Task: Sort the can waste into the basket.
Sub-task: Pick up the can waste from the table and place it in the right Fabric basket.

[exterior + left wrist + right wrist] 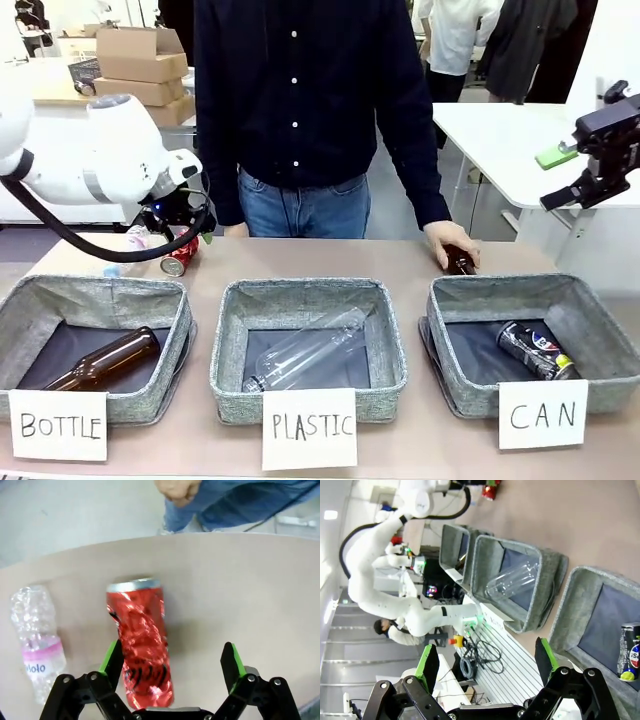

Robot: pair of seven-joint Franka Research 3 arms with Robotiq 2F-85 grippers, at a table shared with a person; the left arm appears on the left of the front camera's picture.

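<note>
brown bottle point(108, 359) in bottle basket point(100, 288); clear bottle point(310, 350) in plastic basket point(300, 290)

The left arm point(95, 150) is glossy white and rounded, a thick black cable point(60, 238) looping in front of the left gripper point(172, 652). It and the right gripper point(486, 650) are black linkages, green pads point(111, 655) at the tips, round bolts point(66, 680) below. The person point(310, 130) wears a dark buttoned shirt point(290, 70) and blue jeans point(300, 208).

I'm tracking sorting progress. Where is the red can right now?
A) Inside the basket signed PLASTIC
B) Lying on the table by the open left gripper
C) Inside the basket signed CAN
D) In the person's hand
B: the left wrist view shows the crumpled red can lying on the table, partly between the spread fingers of the left gripper, not yet gripped.
</note>
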